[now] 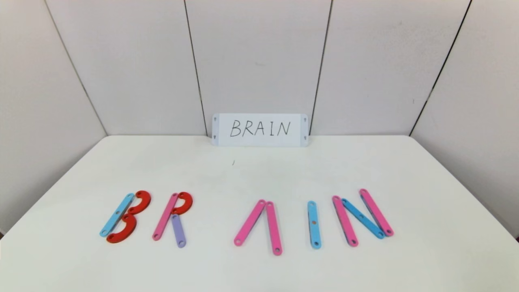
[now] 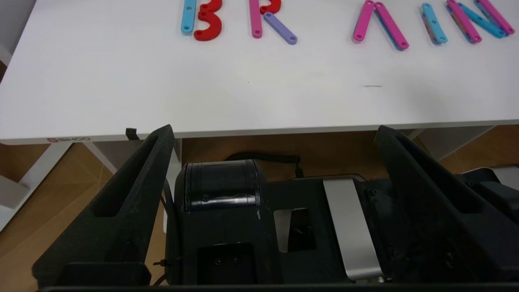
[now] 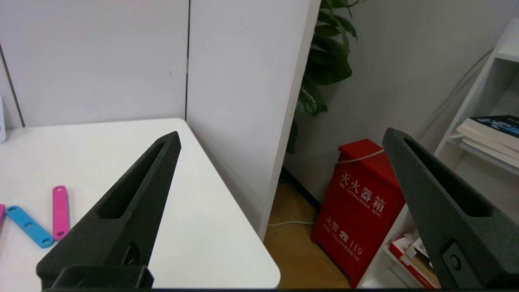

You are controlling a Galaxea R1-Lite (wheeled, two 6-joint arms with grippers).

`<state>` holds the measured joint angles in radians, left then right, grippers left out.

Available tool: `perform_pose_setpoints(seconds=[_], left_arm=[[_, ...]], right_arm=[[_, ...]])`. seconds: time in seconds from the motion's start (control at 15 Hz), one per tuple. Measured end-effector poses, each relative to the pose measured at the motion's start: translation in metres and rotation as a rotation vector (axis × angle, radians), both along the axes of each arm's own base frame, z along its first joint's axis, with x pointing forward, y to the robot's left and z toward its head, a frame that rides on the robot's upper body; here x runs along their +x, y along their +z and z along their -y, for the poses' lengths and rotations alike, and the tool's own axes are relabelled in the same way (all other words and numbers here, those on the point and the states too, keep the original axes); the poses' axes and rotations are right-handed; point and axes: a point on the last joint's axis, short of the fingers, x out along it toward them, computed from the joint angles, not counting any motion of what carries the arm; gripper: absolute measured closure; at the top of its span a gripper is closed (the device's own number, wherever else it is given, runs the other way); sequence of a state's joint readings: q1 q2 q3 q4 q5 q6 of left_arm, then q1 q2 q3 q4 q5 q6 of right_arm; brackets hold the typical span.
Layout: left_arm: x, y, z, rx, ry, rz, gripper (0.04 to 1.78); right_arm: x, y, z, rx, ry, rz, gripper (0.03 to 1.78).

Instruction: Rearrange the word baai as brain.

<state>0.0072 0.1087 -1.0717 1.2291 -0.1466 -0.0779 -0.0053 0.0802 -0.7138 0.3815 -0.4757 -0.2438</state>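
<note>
The word lies in a row across the white table [image 1: 259, 174]. A blue bar [image 1: 117, 215] with two red arcs [image 1: 123, 232] forms B. R is a pink bar [image 1: 165, 222], a red arc [image 1: 183, 202] and a purple bar [image 1: 178, 231]. Two pink bars [image 1: 249, 223] lean together as A. One blue bar [image 1: 313, 224] is I; two pink bars and a blue diagonal [image 1: 363, 218] form N. My left gripper [image 2: 273, 129] hangs open and empty high near the table's front edge. Off the table's right corner, my right gripper [image 3: 282, 133] is open and empty. Neither shows in the head view.
A white card [image 1: 260, 129] with handwritten BRAIN leans on the back wall. White partition panels [image 3: 243, 101] enclose the table. A red fire extinguisher box [image 3: 361, 202] and a bookshelf [image 3: 486, 138] stand beyond the right corner. My own base [image 2: 227, 211] sits under the left gripper.
</note>
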Motion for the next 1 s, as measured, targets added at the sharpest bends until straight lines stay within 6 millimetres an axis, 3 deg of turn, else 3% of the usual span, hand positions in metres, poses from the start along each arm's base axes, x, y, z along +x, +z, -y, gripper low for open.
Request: perform_pose_setpoints(seconds=[0.33, 0.6, 0.8, 1.0], left_arm=[[-0.017, -0.009, 0.000, -0.066, -0.036, 0.134, 0.09], [-0.023, 0.005, 0.000, -0.075, -0.013, 0.318, 0.09], [0.008, 0.005, -0.003, -0.041, 0.091, 0.372, 0.09], [0.059, -0.020, -0.005, -0.004, 0.191, 0.329, 0.09]], right_arm=[[-0.027, 0.008, 0.000, 0.032, 0.014, 0.240, 0.07], [-0.037, 0.023, 0.000, 0.015, 0.032, 0.432, 0.07], [-0.021, 0.017, -0.001, 0.004, 0.057, 0.490, 0.07], [0.017, -0.014, -0.001, 0.009, 0.067, 0.412, 0.07]])
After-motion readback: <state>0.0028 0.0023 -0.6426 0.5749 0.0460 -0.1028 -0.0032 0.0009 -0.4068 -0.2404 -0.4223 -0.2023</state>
